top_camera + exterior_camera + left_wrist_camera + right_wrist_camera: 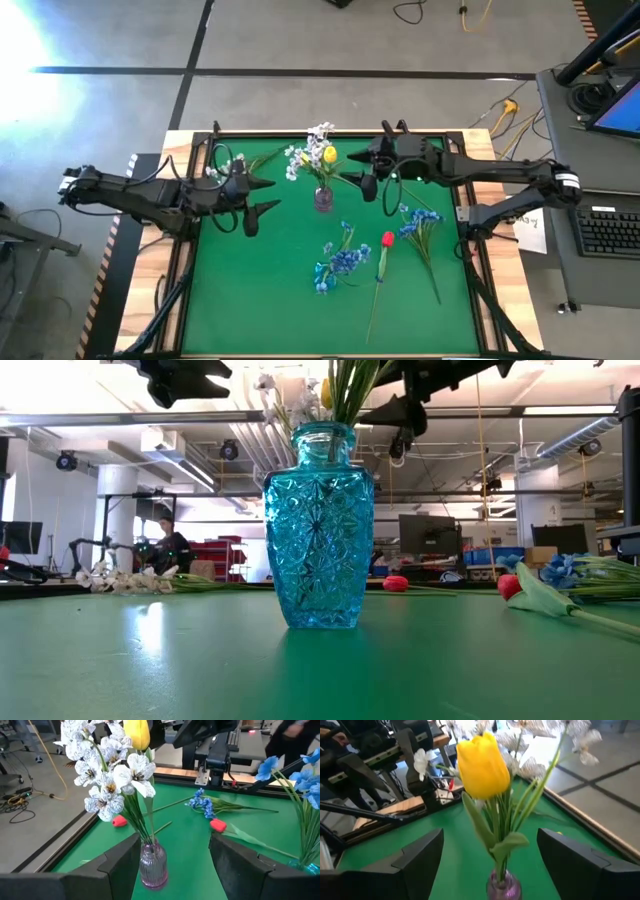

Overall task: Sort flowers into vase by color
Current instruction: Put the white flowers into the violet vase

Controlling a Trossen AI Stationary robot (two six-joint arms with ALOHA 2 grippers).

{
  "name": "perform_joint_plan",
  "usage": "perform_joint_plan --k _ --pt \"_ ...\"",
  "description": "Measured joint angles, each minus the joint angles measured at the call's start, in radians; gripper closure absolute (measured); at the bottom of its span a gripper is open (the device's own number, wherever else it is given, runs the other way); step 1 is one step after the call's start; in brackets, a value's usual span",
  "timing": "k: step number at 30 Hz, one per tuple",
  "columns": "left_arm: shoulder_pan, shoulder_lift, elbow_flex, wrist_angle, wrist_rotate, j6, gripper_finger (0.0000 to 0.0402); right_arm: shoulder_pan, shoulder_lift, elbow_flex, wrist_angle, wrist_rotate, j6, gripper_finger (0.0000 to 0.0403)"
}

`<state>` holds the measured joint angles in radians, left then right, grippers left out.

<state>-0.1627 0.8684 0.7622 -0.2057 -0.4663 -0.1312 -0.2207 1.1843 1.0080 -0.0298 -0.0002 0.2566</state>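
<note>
A small clear purple vase (pixel 323 199) stands mid-table and holds white blossoms (pixel 107 775) and a yellow tulip (pixel 482 765). My left gripper (pixel 268 196) is open on the vase's left, and in its wrist view its fingers (pixel 175 845) frame the vase (pixel 152 867) without touching. My right gripper (pixel 354 172) is open on the vase's far right, level with the blooms (pixel 490 840). A blue cut-glass vase (pixel 320 525) with blue blooms (pixel 345 260) stands nearer the near edge. A red tulip (pixel 387 240) and a blue spray (pixel 415 222) lie flat on the mat.
A white spray (pixel 218 170) lies on the mat near the far left corner, under my left arm. A second red bud (pixel 119 821) lies beyond the purple vase. The green mat (pixel 250 300) has a raised wooden rim (pixel 150 290). A person (pixel 170 550) is in the room behind.
</note>
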Motion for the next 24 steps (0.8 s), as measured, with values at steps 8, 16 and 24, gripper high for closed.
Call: perform_joint_plan --k 8,16,24 --pt "0.000 0.000 0.000 -0.102 -0.048 -0.070 0.0178 0.000 -0.056 0.000 -0.158 0.001 0.084 0.0089" --pt "0.000 0.000 0.000 -0.189 -0.075 -0.148 0.0178 0.000 -0.077 0.000 -0.347 0.001 0.185 0.0105" --pt "0.000 0.000 0.000 -0.195 -0.075 -0.149 0.0178 0.000 -0.072 0.000 -0.525 0.003 0.270 0.0115"
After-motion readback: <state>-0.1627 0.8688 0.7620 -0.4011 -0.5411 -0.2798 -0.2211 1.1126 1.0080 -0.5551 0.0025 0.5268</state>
